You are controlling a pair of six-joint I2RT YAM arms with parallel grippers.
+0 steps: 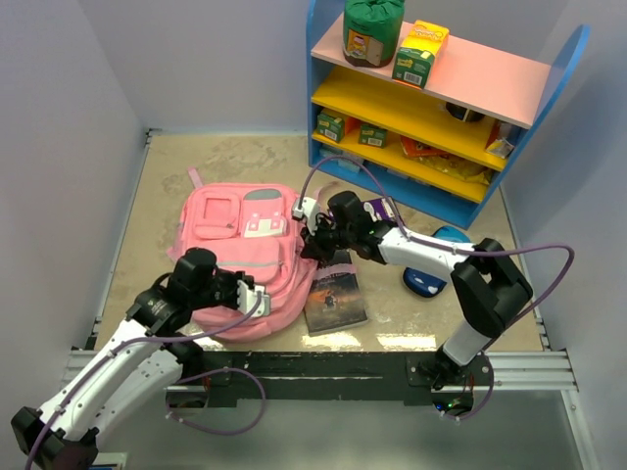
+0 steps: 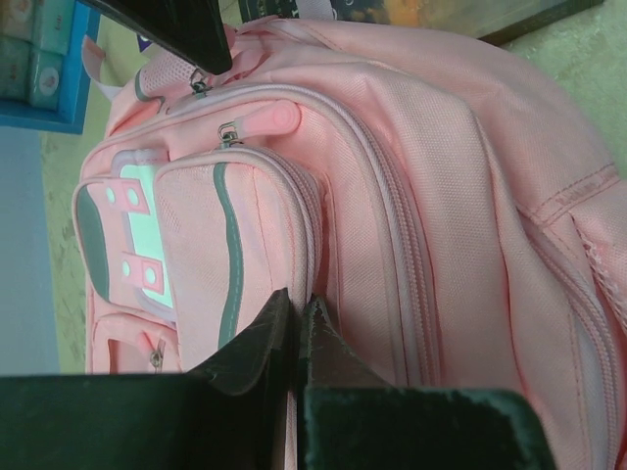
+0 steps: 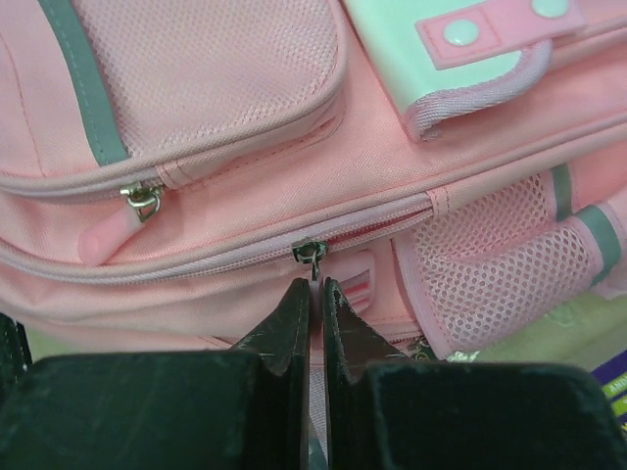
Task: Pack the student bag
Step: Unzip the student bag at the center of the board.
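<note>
Right gripper (image 3: 313,294): jaws are closing to a narrow slit on the metal zipper pull (image 3: 312,253) of the student bag (image 1: 223,262), and the pull's link is running down into the gap between the tips. A second zipper slider (image 3: 143,199) is sitting up and left of these jaws, and a mesh side pocket (image 3: 480,255) is lying just to their right.

Left gripper (image 2: 296,305): jaws are pressing together with only a thin pink sliver between them, and they appear to be pinching the bag's fabric beside the front pocket (image 2: 196,264).

The bag is lying flat on the table (image 1: 196,162), front face up, spanning the space between the two sets of jaws. A dark book (image 1: 335,299) is lying just beside the bag, below the right jaws. A blue shelf unit (image 1: 460,73) is standing well beyond them.
</note>
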